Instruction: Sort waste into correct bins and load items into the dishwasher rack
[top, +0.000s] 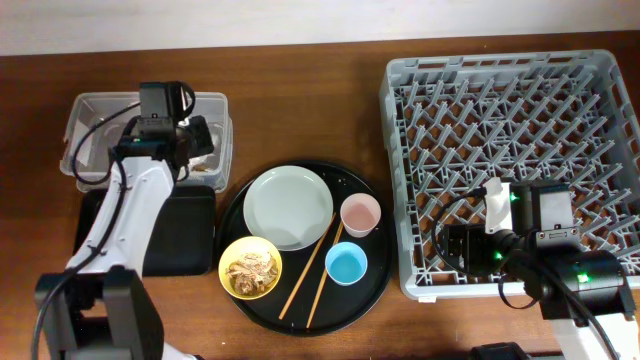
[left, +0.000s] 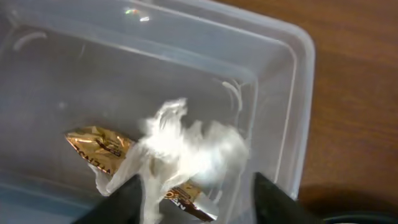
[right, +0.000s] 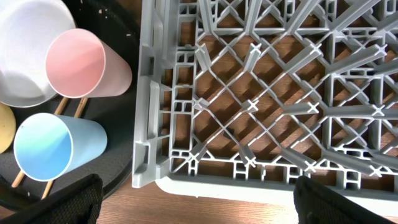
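Observation:
My left gripper is open over the clear tub. In the left wrist view its fingers straddle the crumpled white tissue, which lies on the gold-brown wrapper inside the tub. My right gripper is open and empty over the front-left corner of the grey rack; it shows in the right wrist view. The plate, yellow bowl with brown scraps, pink cup, blue cup and chopsticks sit on the round tray.
The round black tray lies between the bins and the rack. The shallow black rectangular tray sits in front of the clear tub, partly under my left arm. The right wrist view shows the pink cup and blue cup beside the rack.

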